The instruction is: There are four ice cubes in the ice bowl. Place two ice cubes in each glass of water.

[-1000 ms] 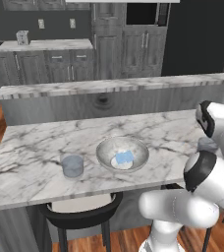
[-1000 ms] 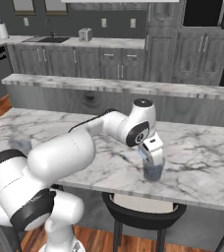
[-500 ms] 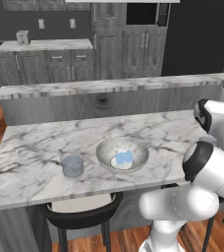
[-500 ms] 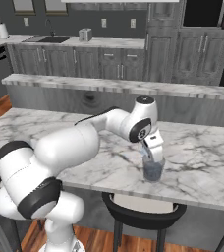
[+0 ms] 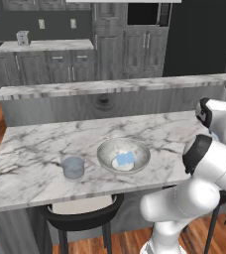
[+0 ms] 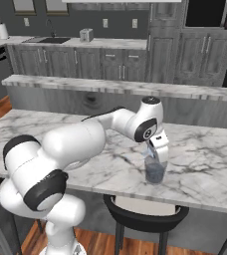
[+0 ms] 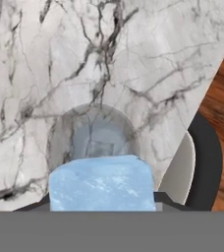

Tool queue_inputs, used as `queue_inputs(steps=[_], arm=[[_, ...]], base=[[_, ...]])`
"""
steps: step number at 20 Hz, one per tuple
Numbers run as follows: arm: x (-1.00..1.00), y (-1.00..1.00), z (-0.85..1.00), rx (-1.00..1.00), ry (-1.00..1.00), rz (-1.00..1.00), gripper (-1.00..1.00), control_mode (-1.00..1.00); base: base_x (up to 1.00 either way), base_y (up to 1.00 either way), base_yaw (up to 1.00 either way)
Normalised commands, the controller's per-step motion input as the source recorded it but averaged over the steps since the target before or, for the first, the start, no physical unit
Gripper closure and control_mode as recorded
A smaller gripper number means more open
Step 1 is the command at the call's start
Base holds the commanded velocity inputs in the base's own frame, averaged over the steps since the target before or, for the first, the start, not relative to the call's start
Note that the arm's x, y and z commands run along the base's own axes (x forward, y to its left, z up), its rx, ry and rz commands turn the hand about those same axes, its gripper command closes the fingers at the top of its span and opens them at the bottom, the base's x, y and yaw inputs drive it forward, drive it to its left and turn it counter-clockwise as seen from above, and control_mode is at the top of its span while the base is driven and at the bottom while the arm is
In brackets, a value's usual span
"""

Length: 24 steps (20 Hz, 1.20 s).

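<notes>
**End effector holds ice cube above a glass**

End effector (image 6: 155, 154), at centre right of the right base view, hangs directly over a glass of water (image 6: 155, 172) on the near part of the marble counter (image 6: 205, 164). In the hand view its jaws are clamped on a pale blue ice cube (image 7: 101, 182) that sits low in the frame, with the round mouth of that glass (image 7: 97, 135) just above it in the picture; a small pale square shape shows inside the glass, though whether it is another cube cannot be told.

In the left base view, the second glass (image 5: 73, 167) stands at centre left on the counter, well apart from the arm. Just to its right in that frame sits the ice bowl (image 5: 123, 155), grey metal, with pale blue ice (image 5: 126, 158) lying inside; how many cubes are there cannot be told. A dark-rimmed stool (image 6: 145, 211) shows below the counter edge, under the first glass.
</notes>
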Motion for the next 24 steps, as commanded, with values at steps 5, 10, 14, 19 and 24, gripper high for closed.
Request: queue_inputs(steps=[5,10,14,19,24], arm=[[0.01,0.0,-0.32,0.0,-0.01,0.0,1.0,-1.0],[0.25,0.0,-0.09,0.0,0.0,0.0,1.0,-1.0],[0.36,-0.02,0.0,0.0,0.0,0.0,1.0,-1.0],[0.09,-0.26,-0.06,0.0,0.0,0.0,1.0,-1.0],[0.0,-0.17,-0.12,0.0,-0.04,0.0,1.0,-1.0]], base=[[0.0,0.0,0.0],[0.0,0.0,0.0],[0.0,0.0,0.0],[0.0,0.0,0.0],[0.0,0.0,0.0]])
